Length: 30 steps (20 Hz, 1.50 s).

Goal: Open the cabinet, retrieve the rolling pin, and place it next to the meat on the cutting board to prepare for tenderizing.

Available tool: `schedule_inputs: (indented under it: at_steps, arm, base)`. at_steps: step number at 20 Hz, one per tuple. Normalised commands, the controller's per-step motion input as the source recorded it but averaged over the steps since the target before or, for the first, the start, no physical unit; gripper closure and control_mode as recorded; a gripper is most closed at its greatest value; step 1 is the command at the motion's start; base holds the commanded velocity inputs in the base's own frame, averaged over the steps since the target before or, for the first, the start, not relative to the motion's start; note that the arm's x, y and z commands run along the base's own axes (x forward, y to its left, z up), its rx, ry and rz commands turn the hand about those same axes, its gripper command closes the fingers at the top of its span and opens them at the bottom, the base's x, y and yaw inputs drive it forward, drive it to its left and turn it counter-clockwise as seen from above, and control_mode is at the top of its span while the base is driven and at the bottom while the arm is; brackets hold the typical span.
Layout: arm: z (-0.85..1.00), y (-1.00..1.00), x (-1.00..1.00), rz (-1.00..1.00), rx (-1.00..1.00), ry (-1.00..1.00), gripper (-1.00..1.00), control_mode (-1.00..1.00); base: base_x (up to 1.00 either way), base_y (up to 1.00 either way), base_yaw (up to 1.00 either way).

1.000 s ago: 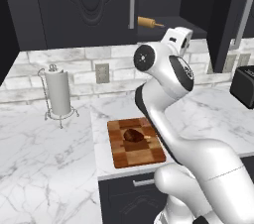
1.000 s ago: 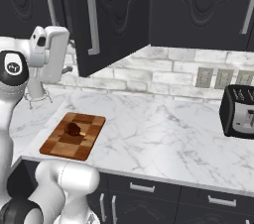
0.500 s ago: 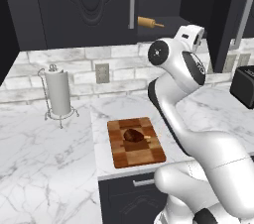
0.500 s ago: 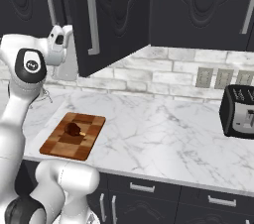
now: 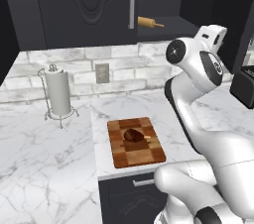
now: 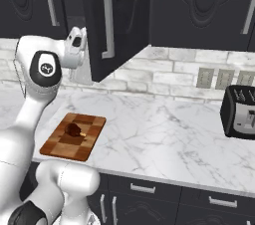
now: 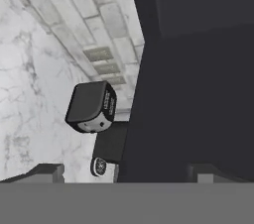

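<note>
The black cabinet (image 5: pixel 84 5) has its left door closed; its right door (image 6: pixel 117 20) stands swung out, silver bar handle (image 6: pixel 105 15) facing me. On the bare shelf inside lies the tan rolling pin (image 5: pixel 150 22). The checkered cutting board (image 5: pixel 135 141) sits at the counter's front edge with the dark reddish meat (image 5: pixel 134 135) on its middle. My gripper (image 5: pixel 218 33) is raised right of the shelf, close to the open door (image 7: pixel 198 94). In the hand view its fingertips (image 7: pixel 47 171) stand wide apart, open, holding nothing.
A paper towel holder (image 5: pixel 58 96) stands on the left counter. A black toaster (image 6: pixel 241 112) sits at the right, with wall outlets (image 6: pixel 214 78) behind it. Dark base drawers (image 6: pixel 144 189) run below the counter edge. The open door (image 6: pixel 117 20) juts out over the counter.
The arm has swung to the right, carrying the hand away from the shelf opening and up to the open door. Board, meat and rolling pin have stayed put.
</note>
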Motion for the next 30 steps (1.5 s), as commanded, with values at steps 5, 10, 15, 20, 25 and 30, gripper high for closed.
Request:
schedule_inputs:
  at_steps: [5,10,15,20,25,30]
  arm:
    - [0.0,-0.67,-0.34,-0.14,-0.03,0.0,-1.0,-1.0]
    - [0.0,-0.61,-0.05,-0.13,-0.04,0.0,-1.0,-1.0]
    - [0.0,-0.47,0.15,-0.04,-0.01,0.01,-1.0,-1.0]
    - [-0.02,0.05,-0.41,0.01,0.0,-0.08,-1.0,-1.0]
    - [0.0,0.92,-0.71,0.0,0.0,-0.14,-1.0,-1.0]
    - [0.01,1.0,-0.44,0.01,0.0,-0.17,-1.0,-1.0]
  base:
    - [0.0,0.0,0.0]
    - [0.0,0.0,0.0]
    - [0.0,0.0,0.0]
    - [0.0,0.0,0.0]
    - [0.0,0.0,0.0]
    - [0.0,0.0,0.0]
